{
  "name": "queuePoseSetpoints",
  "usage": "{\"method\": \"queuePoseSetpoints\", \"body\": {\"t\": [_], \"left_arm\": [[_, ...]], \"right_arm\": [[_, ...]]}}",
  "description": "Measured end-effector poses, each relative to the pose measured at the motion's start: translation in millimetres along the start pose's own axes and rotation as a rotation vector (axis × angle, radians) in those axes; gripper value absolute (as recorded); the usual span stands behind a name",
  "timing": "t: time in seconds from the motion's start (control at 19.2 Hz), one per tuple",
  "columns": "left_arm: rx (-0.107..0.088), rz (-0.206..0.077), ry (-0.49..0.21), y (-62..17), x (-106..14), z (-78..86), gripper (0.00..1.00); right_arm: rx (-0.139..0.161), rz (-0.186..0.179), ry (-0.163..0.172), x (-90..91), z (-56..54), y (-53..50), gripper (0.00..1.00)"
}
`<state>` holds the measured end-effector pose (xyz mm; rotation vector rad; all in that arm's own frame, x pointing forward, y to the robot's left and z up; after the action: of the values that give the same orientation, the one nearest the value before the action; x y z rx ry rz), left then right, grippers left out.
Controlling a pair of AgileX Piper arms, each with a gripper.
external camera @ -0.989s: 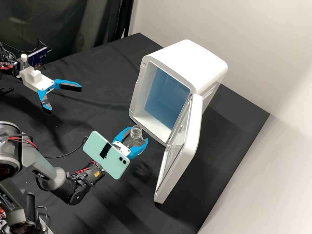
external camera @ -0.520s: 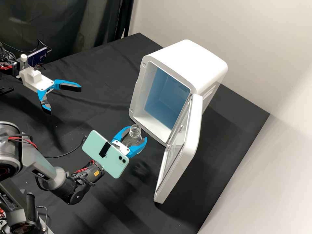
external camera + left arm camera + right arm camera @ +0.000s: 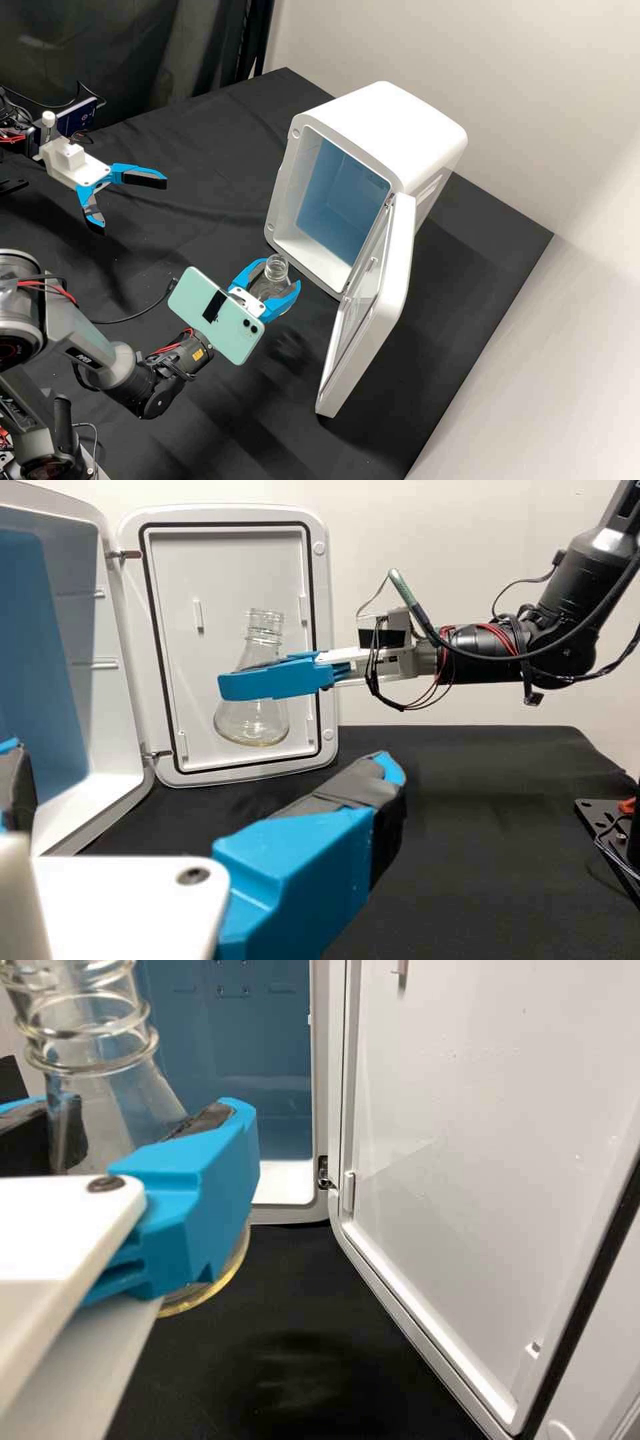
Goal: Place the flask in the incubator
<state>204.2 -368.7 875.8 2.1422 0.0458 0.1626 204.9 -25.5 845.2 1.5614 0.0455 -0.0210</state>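
A clear glass conical flask (image 3: 278, 269) hangs upright just above the black bench, with my right gripper (image 3: 272, 284) shut on its body. It sits right in front of the white incubator (image 3: 393, 133), near the lower lip of the blue interior (image 3: 340, 193). The incubator door (image 3: 373, 300) stands swung open to the right. The left wrist view has the flask (image 3: 255, 695) and the right gripper (image 3: 240, 685) against the door's inner face. In the right wrist view the flask (image 3: 95, 1070) rises between the blue fingers (image 3: 190, 1190). My left gripper (image 3: 130, 200) hovers open and holds nothing, far to the left.
A mint-green phone (image 3: 217, 323) is mounted on the right wrist. A black cable (image 3: 133, 313) lies on the cloth behind it. The bench edge (image 3: 493, 333) runs close behind the open door. A black mount plate (image 3: 610, 820) sits at the left arm's side.
The right gripper with the flask has shifted very slightly to the left in the high view. The left arm has not moved.
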Motion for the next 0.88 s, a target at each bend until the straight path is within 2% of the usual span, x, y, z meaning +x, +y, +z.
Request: {"method": "queuePoseSetpoints", "body": {"t": [0.21, 0.36, 0.47, 0.52, 0.73, 0.88], "left_arm": [[0.000, 0.000, 0.000, 0.0, 0.0, 0.0, 1.00], [0.000, 0.000, 0.000, 0.0, 0.0, 0.0, 1.00], [0.000, 0.000, 0.000, 0.0, 0.0, 0.0, 1.00], [0.000, 0.000, 0.000, 0.0, 0.0, 0.0, 1.00], [0.000, 0.000, 0.000, 0.0, 0.0, 0.1, 1.00], [0.000, 0.000, -0.002, -0.1, 0.1, 0.4, 1.00]], "right_arm": [[0.033, 0.000, -0.026, 6.1, 3.5, -5.5, 0.00], [0.027, 0.003, -0.035, 19.9, 4.5, -9.3, 0.00], [0.047, 0.013, -0.045, 33.4, 6.0, -11.7, 0.00], [0.037, 0.021, -0.047, 40.6, 6.1, -12.1, 0.00], [0.043, 0.058, -0.038, 67.3, 4.3, -11.1, 0.00], [0.029, 0.067, -0.017, 89.2, 1.0, -13.8, 0.00]]}}
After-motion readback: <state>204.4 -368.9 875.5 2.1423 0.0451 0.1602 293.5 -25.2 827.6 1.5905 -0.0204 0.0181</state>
